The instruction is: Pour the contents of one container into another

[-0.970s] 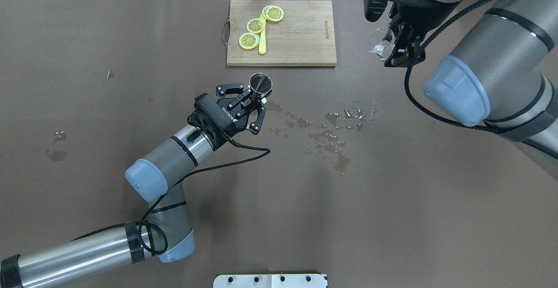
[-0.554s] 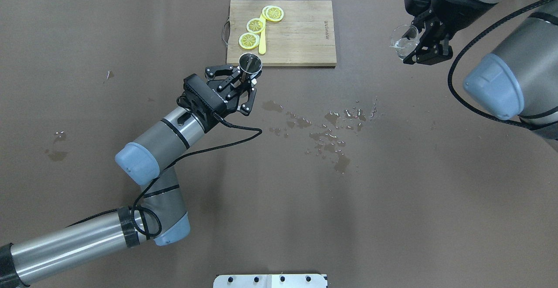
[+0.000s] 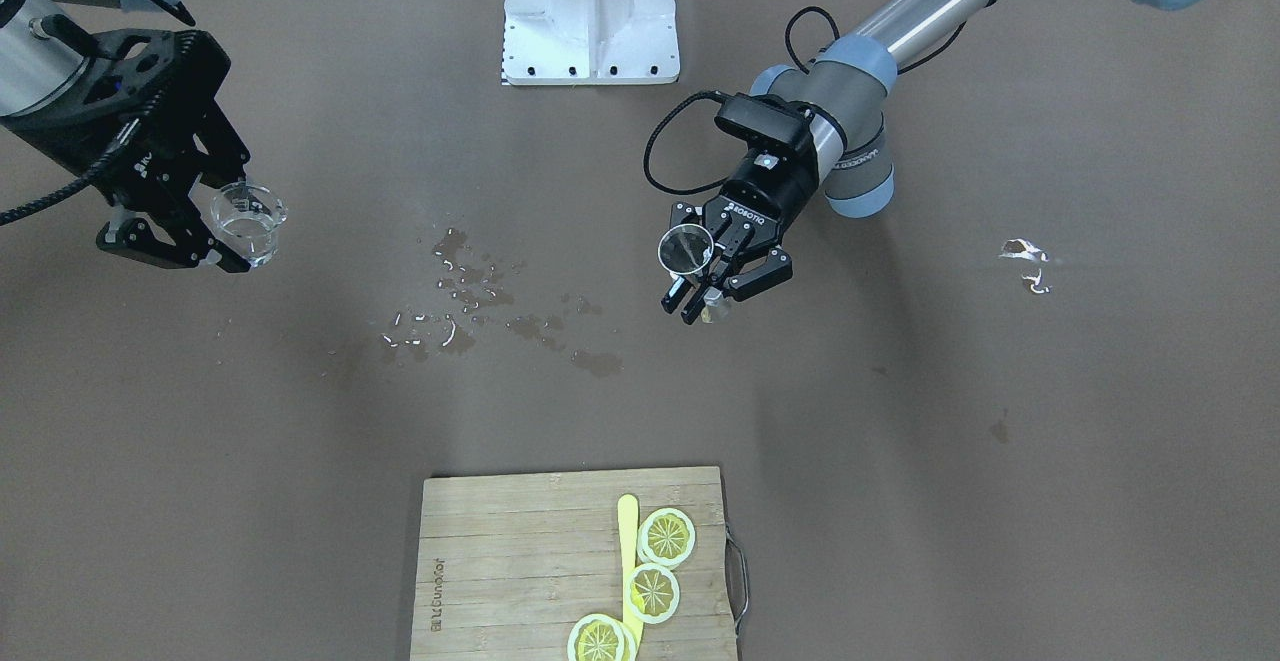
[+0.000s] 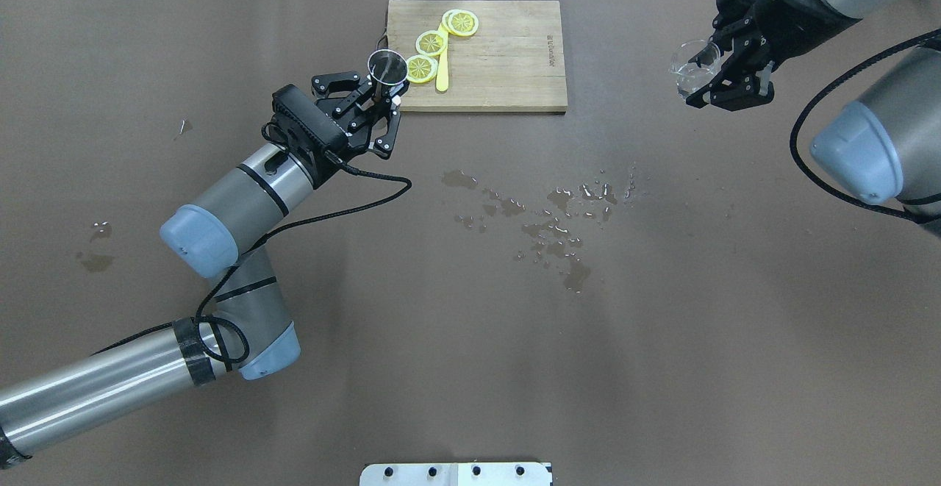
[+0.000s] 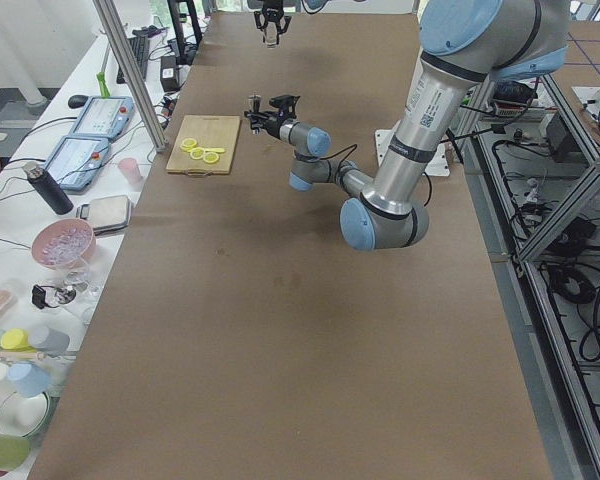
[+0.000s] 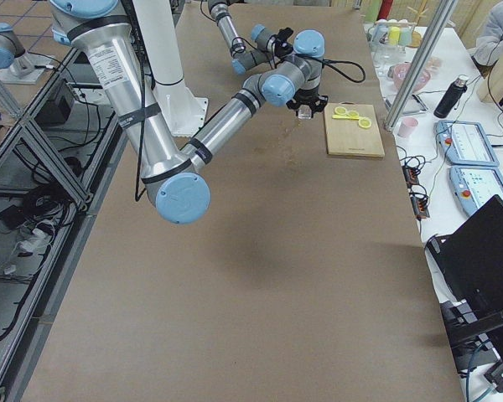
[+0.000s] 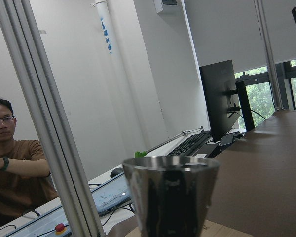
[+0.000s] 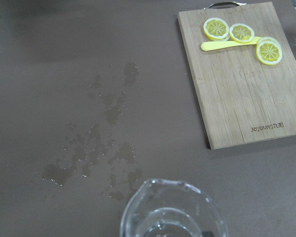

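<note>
One jigger (image 4: 387, 67) (steel), one beaker (image 4: 689, 70), one board (image 4: 500, 67)

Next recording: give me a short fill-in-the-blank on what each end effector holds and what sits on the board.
1. The right end effector is shut on a clear beaker, while the left end effector is shut on a ____ cup.
2. The lemon slices lie on a wooden ____.
3. The utensil lying among the slices is coloured ____.

Missing words: metal; cutting board; yellow.
</note>
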